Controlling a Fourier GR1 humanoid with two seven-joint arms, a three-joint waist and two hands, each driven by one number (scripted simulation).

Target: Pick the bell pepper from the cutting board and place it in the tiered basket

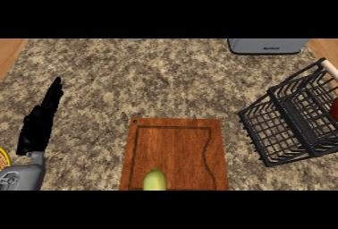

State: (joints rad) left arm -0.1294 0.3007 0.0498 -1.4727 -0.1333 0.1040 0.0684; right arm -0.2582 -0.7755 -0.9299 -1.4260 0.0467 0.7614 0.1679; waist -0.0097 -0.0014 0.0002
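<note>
A pale green bell pepper (pixel 154 180) lies at the near edge of the wooden cutting board (pixel 175 143), partly cut off by the view's lower edge. The black wire tiered basket (pixel 290 120) stands to the right of the board, tilted in view. My left hand (pixel 41 120) rests at the left, fingers straight and pointing up, well apart from the board and the pepper. My right hand does not show anywhere.
A grey appliance (pixel 267 45) stands at the back right. Something reddish (pixel 335 109) shows at the basket's right edge. An orange-and-yellow object (pixel 4 157) peeks in at the far left. The speckled counter (pixel 158 76) meets wood at both upper corners.
</note>
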